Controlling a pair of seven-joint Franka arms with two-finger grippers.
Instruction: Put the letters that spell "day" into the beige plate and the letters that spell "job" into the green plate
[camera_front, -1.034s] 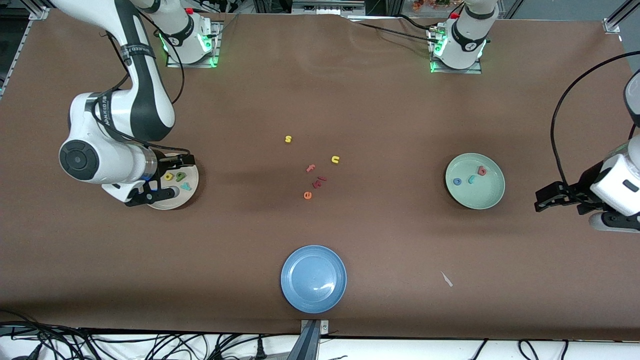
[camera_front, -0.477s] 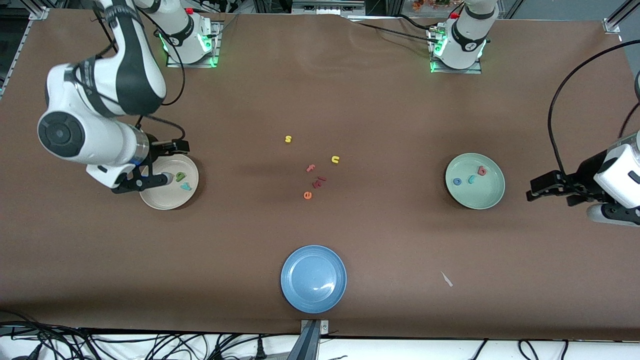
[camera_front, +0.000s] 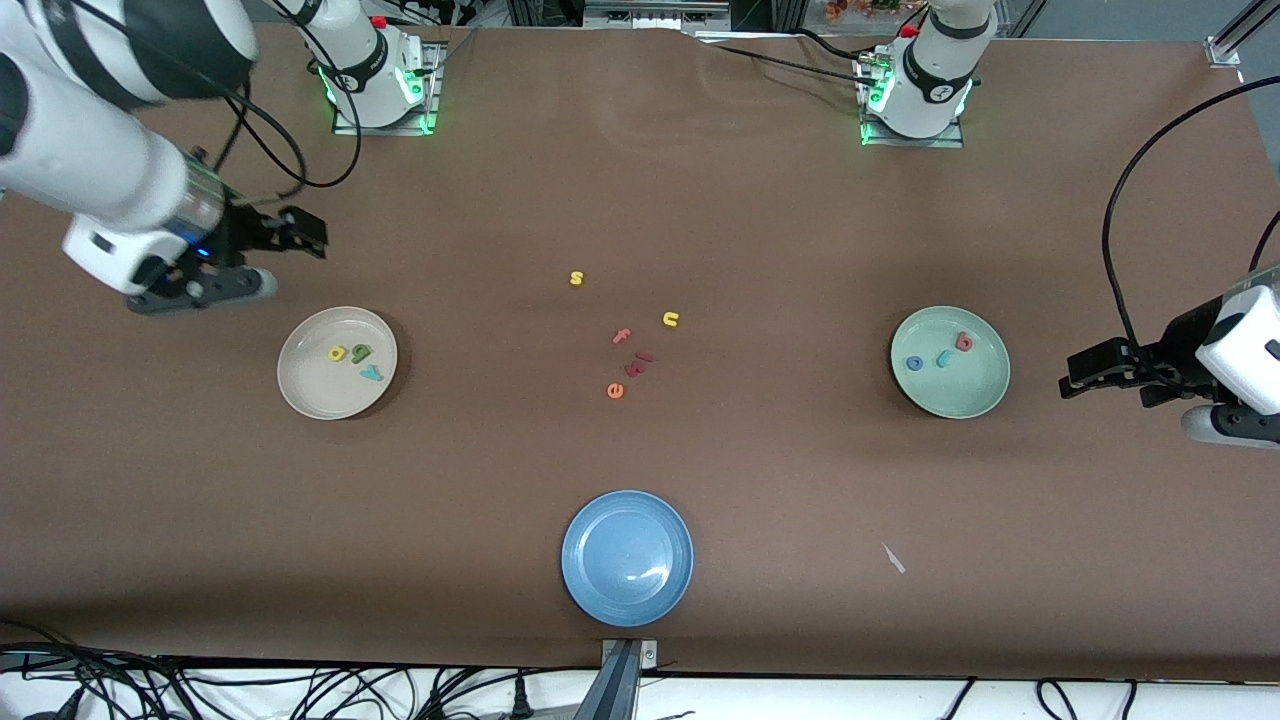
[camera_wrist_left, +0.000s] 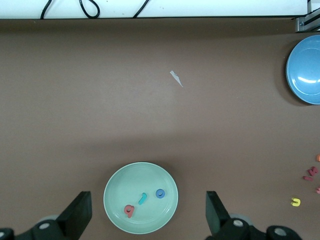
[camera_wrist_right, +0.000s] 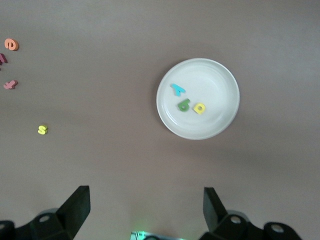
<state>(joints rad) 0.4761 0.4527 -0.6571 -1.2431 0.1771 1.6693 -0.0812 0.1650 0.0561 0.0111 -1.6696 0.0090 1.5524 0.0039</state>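
Note:
The beige plate (camera_front: 310, 385) (camera_wrist_right: 220, 75) holds a yellow "a" (camera_front: 338, 353) (camera_wrist_right: 200, 108), an olive "d" (camera_front: 360, 351) (camera_wrist_right: 184, 105) and a teal "y" (camera_front: 372, 374) (camera_wrist_right: 177, 89). On the green plate (camera_front: 975, 395) (camera_wrist_left: 125, 180) lie a blue "o" (camera_front: 914, 364) (camera_wrist_left: 160, 193), a teal "j" (camera_front: 943, 358) (camera_wrist_left: 143, 198) and a coral "b" (camera_front: 963, 342) (camera_wrist_left: 129, 210). My right gripper (camera_front: 300, 235) (camera_wrist_right: 145, 210) hangs open and empty over bare table beside the beige plate, toward the arm bases. My left gripper (camera_front: 1075, 380) (camera_wrist_left: 145, 215) waits open and empty over the table beside the green plate.
Loose letters lie mid-table: a yellow "s" (camera_front: 576, 278), a yellow "n" (camera_front: 670, 319), a coral "f" (camera_front: 622, 337), dark red bits (camera_front: 638, 362) and an orange "e" (camera_front: 615, 391). A blue plate (camera_front: 627, 558) sits near the front edge, with a white scrap (camera_front: 893, 558) beside it.
My right arm rose off the beige plate and drew back toward its base, uncovering the yellow "a" in the plate. The left arm shifted only slightly.

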